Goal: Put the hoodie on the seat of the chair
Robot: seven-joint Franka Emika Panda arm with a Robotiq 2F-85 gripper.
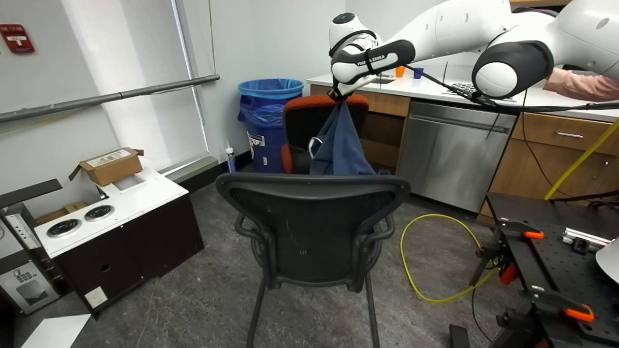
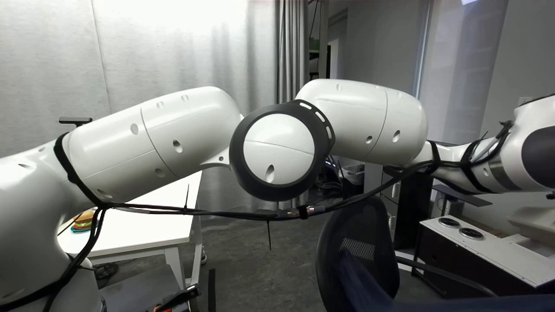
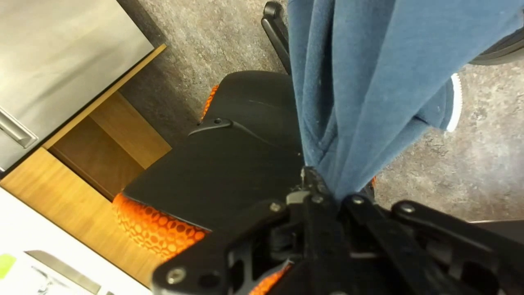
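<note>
Hoodie (image 1: 344,145): hanging from gripper (image 1: 339,99) in the upper middle of the frame in an exterior view, gathering to a narrow peak at the top and spreading downward in blue folds. Showing a white strip (image 1: 315,144) along the left side. Ending out of sight at the lower end behind the chair (image 1: 312,181). Contact with the seat: cannot tell, being hidden from the camera.

Gripper: holding both fingers (image 3: 315,182) nearly together at the bottom middle of the wrist view, pinching a bunch of hoodie cloth between the tips. Hoodie in the same view: fanning from that pinch toward the top and upper right of the frame in long creases.

Chair: standing upright in the middle of the frame in an exterior view, presenting the rear of a black mesh backrest (image 1: 309,241) to the camera. White robot arm (image 2: 360,121): extending across the frame in both exterior views. Orange-trimmed chair (image 1: 302,118): standing beyond the hoodie, overlapping in view with a blue bin (image 1: 265,123) to the left. White-topped unit (image 1: 145,193): standing at the left of the frame, bearing two burners (image 1: 99,212) and a cardboard box (image 1: 113,168).
</note>
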